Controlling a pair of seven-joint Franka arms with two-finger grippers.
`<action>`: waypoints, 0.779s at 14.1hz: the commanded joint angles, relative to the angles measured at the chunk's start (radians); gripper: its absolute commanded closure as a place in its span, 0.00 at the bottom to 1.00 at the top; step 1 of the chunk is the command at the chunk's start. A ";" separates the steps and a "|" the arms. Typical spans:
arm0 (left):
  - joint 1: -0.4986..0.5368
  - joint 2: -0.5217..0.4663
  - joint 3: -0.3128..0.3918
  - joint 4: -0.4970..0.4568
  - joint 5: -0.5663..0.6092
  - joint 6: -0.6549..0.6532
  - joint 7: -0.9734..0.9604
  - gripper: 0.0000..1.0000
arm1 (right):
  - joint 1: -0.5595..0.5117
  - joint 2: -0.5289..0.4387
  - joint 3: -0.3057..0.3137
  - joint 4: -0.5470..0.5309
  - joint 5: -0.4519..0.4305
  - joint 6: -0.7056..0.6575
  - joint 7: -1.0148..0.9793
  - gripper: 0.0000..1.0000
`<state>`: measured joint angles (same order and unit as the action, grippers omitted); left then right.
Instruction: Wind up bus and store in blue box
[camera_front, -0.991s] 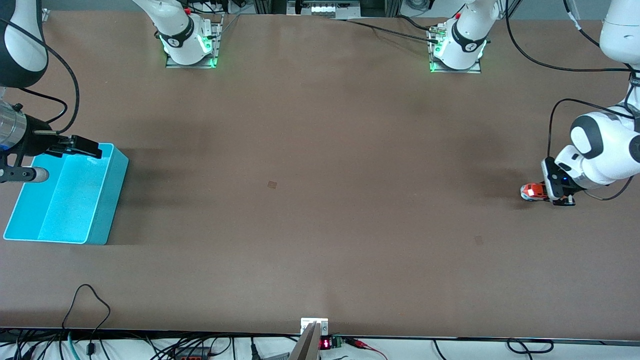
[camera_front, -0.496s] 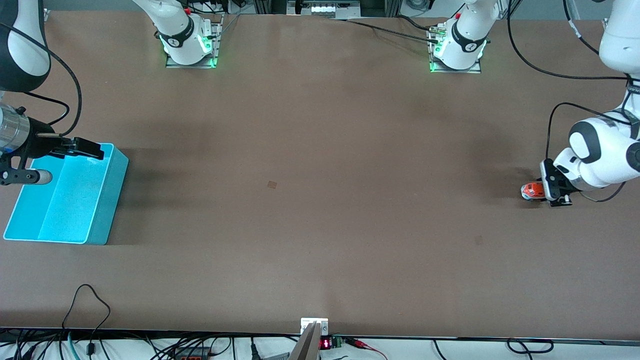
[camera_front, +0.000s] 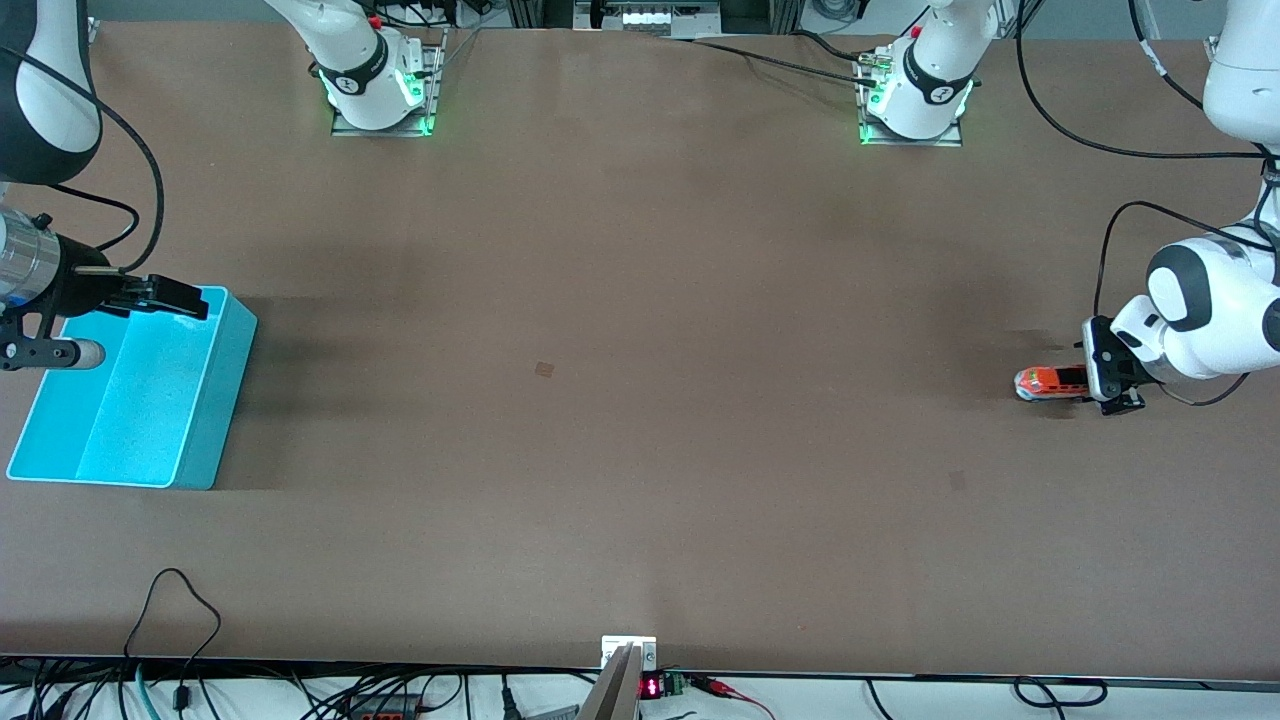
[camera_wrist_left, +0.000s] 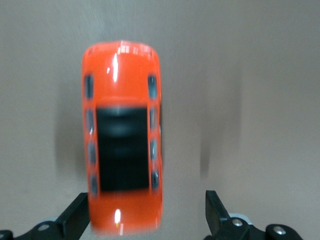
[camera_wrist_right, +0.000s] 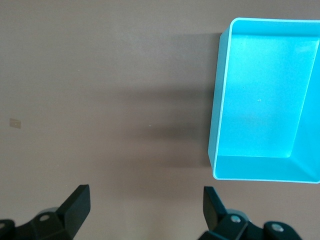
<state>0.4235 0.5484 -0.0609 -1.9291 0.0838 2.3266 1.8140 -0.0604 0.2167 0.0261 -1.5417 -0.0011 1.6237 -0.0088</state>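
The orange bus (camera_front: 1048, 383) with a black roof panel stands on the table near the left arm's end. My left gripper (camera_front: 1103, 385) is low over the table just at the bus's rear end. In the left wrist view the bus (camera_wrist_left: 122, 140) is blurred, its rear end still between the open fingers of my left gripper (camera_wrist_left: 145, 220), close to one of them. The blue box (camera_front: 60, 440) lies at the right arm's end. My right gripper (camera_front: 170, 296) hangs open and empty over the box's farther rim; its wrist view shows the box (camera_wrist_right: 265, 95) empty and my right gripper (camera_wrist_right: 145, 210) over bare table.
A small dark patch (camera_front: 544, 369) marks the table's middle. Cables (camera_front: 170, 590) lie along the table edge nearest the front camera. The two arm bases (camera_front: 380, 90) stand at the farthest edge.
The bus has slid out from between my left gripper's fingers toward the right arm's end, showing more of its length. The left arm shifted slightly. The right arm has barely moved.
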 joint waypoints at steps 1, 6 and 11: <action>-0.038 -0.080 -0.004 -0.008 0.013 -0.096 -0.053 0.00 | -0.001 0.006 0.001 0.014 0.007 -0.013 -0.010 0.00; -0.083 -0.157 -0.005 0.030 0.017 -0.220 -0.153 0.00 | -0.001 0.007 0.001 0.012 0.007 -0.013 -0.010 0.00; -0.126 -0.156 -0.004 0.134 0.019 -0.329 -0.185 0.00 | 0.001 0.006 0.001 0.012 0.007 -0.015 -0.010 0.00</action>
<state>0.3163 0.3891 -0.0665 -1.8375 0.0838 2.0450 1.6543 -0.0603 0.2182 0.0262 -1.5418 -0.0011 1.6233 -0.0089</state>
